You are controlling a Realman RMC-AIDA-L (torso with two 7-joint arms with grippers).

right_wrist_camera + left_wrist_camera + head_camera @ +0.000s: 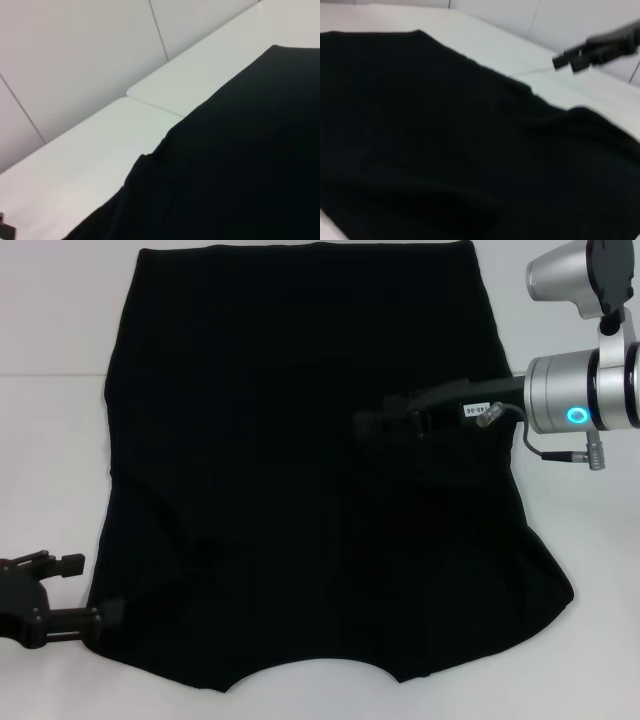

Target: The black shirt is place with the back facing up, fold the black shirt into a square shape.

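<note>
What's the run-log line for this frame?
black shirt: flat on table | left gripper: open, at near-left shirt corner | right gripper: over shirt

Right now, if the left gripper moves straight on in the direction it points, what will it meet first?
The left gripper sits at the near left, open, pointing toward the black shirt. Going straight on, it would probably first meet the shirt's near left edge, at its lower fingertip. Height above the white table is unclear.

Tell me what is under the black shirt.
The black shirt lies spread on the white table, which shows all around it. The right gripper hangs over it; the left gripper sits at its near left edge. Anything beneath the fabric is hidden.
</note>
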